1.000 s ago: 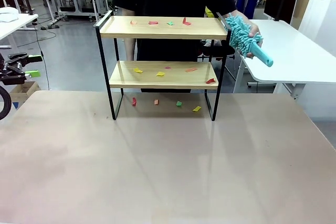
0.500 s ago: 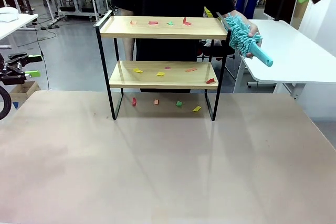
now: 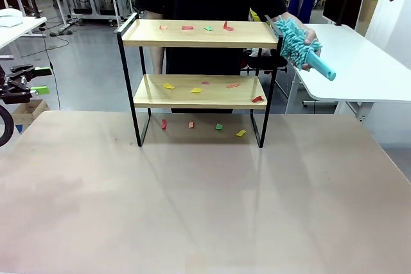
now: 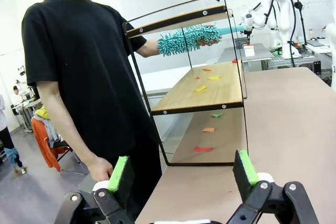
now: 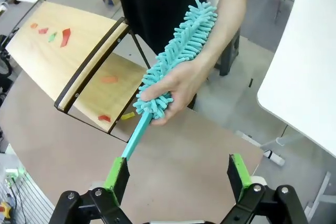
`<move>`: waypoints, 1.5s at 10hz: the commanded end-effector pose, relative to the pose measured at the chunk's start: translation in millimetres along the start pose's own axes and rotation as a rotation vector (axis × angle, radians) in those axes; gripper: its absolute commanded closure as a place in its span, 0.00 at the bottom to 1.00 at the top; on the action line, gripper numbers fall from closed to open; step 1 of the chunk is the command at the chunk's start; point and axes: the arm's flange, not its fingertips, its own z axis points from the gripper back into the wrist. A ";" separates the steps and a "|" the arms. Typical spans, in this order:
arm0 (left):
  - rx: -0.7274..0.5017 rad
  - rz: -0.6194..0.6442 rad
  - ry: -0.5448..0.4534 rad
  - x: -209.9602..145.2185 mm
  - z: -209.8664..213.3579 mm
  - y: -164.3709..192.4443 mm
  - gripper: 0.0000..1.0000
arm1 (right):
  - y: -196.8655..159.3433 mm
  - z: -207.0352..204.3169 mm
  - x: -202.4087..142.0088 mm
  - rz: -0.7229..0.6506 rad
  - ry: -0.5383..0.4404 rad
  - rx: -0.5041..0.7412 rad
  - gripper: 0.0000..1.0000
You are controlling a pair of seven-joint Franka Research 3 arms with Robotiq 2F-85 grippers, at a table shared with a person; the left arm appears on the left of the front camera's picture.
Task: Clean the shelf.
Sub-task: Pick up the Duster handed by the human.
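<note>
Right fingers (image 5: 117, 176): spread wide with nothing between them, hanging above the duster (image 5: 181, 51). Its bare handle (image 5: 135, 137) points up toward the left-hand finger.
Left fingers (image 4: 119, 174): also spread wide and empty, out at the left side of the bench (image 3: 205, 203), facing the end of the shelf (image 3: 199, 42) and well apart from it.
Step in hand: probably taking the duster from the person's hand (image 5: 176, 90).
Doing it well: centre the handle between the fingers first, since it sits off to one side. Close on the free end, away from the hand, which wraps the duster where the fluff meets the handle. Pull only once the person lets go.
Bench: the near side of the shelf offers wide room for swinging the duster in.
Shelf: upright on the far middle of the bench on all four legs, with the person just behind it.
Scraps (image 3: 187, 28): coloured bits lie on both boards and on the bench beneath the lower one.
Edges: the shelf's right end frame is just beside the fluffy head, so I would lift the duster away from that bar. The gap between the boards looks roomy enough for a sweep.
White desk (image 3: 366, 68): beyond the bench's right edge and off to the right of the duster.
</note>
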 end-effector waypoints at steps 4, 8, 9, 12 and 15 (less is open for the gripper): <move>0.001 -0.005 0.000 2.7 0.0 -0.4 0.00 | 96.4 -32.1 -28.7 -0.209 0.007 -0.207 0.00; 0.001 -0.005 0.000 2.7 0.0 -0.4 0.00 | 146.4 -74.6 -59.9 -0.227 -0.068 -0.193 0.00; 0.001 -0.005 0.000 2.7 0.0 -0.4 0.00 | 154.0 -82.6 -66.1 -0.222 -0.084 -0.194 0.00; 0.001 -0.005 0.000 2.7 0.0 -0.4 0.00 | 173.0 -109.9 -76.9 -0.212 -0.117 -0.266 0.00; 0.001 -0.005 0.000 2.7 0.0 -0.4 0.00 | 174.7 -130.1 -83.8 -0.205 -0.085 -0.305 0.00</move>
